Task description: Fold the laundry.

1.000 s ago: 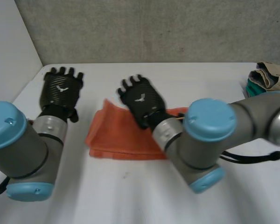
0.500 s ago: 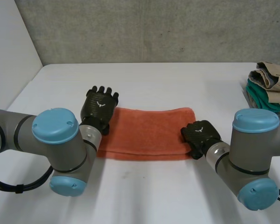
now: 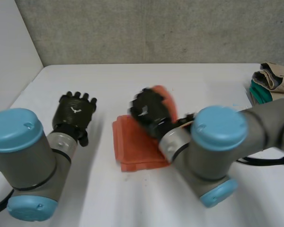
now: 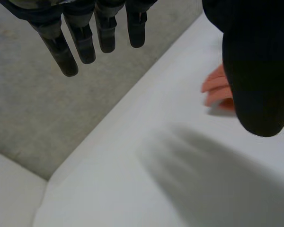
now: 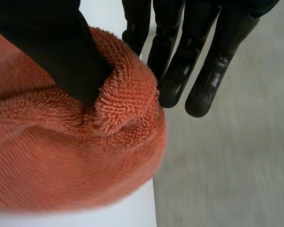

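Your fold is part done, in my judgement. The orange towel [image 3: 132, 147] lies near the middle of the white table [image 3: 208, 85], doubled into a narrow band with layered edges showing along its near side, and one end is raised off the surface. Your right hand [image 3: 149, 111] has that raised end pinched between thumb [image 5: 52, 47] and fingers, with the terry pile bunched round the thumb. Your left hand [image 3: 75, 109] sits beside the towel and apart from it, fingers [image 4: 66, 59] straight and holding nothing. What remains, as I judge it, is to lay the raised end across, flatten the fold, and set the towel aside. A pile of other cloths [image 3: 272, 80] sits at the table's right edge.
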Action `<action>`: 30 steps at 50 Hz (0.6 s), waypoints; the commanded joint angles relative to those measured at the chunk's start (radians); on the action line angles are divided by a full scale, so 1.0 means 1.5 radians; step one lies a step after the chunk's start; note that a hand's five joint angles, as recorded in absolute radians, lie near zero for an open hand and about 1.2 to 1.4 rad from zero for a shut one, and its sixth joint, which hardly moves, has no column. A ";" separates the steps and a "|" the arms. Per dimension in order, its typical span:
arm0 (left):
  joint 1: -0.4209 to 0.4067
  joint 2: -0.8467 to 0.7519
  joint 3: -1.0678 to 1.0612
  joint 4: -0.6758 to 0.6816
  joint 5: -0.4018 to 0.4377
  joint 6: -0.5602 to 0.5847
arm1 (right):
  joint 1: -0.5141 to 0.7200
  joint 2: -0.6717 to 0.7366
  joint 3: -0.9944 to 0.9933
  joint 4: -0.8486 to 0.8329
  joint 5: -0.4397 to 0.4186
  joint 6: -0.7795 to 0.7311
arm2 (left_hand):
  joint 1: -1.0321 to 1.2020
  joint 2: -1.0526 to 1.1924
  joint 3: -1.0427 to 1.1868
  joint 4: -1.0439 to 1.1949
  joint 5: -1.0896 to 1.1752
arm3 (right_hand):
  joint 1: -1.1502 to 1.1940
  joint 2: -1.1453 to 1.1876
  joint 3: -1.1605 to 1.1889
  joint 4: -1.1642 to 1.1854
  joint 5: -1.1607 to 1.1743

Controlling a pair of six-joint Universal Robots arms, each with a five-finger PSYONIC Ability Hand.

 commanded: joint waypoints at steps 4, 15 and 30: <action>0.034 0.012 0.011 0.002 0.002 -0.005 | 0.044 0.063 0.020 -0.009 -0.081 0.074 | -0.005 -0.014 -0.018 -0.013 -0.025 | -0.517 -0.668 -0.671 -0.676 -0.652; -0.051 -0.034 0.126 0.008 0.008 -0.070 | -0.083 -0.093 0.022 0.031 -0.018 0.581 | -0.003 -0.012 -0.016 -0.011 -0.023 | -0.517 -0.668 -0.671 -0.676 -0.652; -0.126 -0.235 0.308 -0.085 0.018 -0.104 | -0.127 0.061 -0.157 0.281 -0.026 0.636 | 0.009 0.000 -0.005 0.000 -0.011 | -0.517 -0.668 -0.671 -0.676 -0.652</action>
